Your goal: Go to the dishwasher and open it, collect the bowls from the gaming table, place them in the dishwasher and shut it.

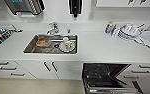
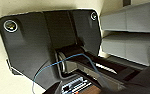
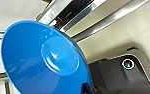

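While the dishwasher (image 1: 104,77) stands open, the blue bowl (image 3: 44,58) seemingly sits at the right gripper.

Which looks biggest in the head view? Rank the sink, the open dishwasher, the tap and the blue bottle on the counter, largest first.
1. The open dishwasher, even cut off by the picture's edge.
2. The sink.
3. The tap.
4. The blue bottle, only slightly smaller than the tap.

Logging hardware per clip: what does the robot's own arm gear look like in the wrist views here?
In the left wrist view, a wide dark plate with rounded corners carries round ringed fittings, a jointed dark bar beside it, and a thin blue cable looping across. The right wrist view shows a similar dark plate.
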Robot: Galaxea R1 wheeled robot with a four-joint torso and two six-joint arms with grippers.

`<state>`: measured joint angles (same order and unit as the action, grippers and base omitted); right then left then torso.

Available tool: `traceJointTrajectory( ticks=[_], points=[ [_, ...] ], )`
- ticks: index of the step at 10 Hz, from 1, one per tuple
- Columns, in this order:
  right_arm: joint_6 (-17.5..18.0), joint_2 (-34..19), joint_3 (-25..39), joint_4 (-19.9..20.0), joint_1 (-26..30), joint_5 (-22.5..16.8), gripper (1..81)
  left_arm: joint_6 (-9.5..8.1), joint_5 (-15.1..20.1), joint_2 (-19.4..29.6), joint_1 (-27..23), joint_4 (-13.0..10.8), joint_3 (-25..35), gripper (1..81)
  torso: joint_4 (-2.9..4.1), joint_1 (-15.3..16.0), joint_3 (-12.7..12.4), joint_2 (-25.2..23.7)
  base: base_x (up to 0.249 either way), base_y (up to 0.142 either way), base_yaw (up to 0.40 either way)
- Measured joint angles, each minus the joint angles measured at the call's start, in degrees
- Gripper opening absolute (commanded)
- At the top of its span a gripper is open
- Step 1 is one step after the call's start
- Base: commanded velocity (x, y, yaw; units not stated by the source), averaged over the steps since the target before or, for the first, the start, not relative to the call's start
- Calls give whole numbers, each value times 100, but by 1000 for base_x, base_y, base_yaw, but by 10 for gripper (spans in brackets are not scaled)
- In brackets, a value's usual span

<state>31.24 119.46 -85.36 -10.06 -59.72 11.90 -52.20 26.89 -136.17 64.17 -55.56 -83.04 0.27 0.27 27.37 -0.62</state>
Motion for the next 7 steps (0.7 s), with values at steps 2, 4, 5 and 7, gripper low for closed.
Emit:
traceJointTrajectory(
  ticks=[2, 4, 5, 7],
  points=[
    [189, -217, 132, -5, 383, -112, 10, 41, -658, -62, 374, -143, -786, 811, 0, 0, 0, 0, 0, 0, 0],
    [375, -280, 197, -13, 833, -361, 10, 96, -1287, -217, 739, -276, -1643, 811, 0, 0, 0, 0, 0, 0, 0],
    [478, -280, 204, -13, 1108, -452, 10, 101, -1537, -346, 862, -339, -2046, 811, 0, 0, 0, 0, 0, 0, 0],
    [640, -291, 204, -17, 1609, -634, 10, 102, -1930, -738, 1074, -444, -2815, 811, 0, 0, 0, 0, 0, 0, 0]
  ],
)
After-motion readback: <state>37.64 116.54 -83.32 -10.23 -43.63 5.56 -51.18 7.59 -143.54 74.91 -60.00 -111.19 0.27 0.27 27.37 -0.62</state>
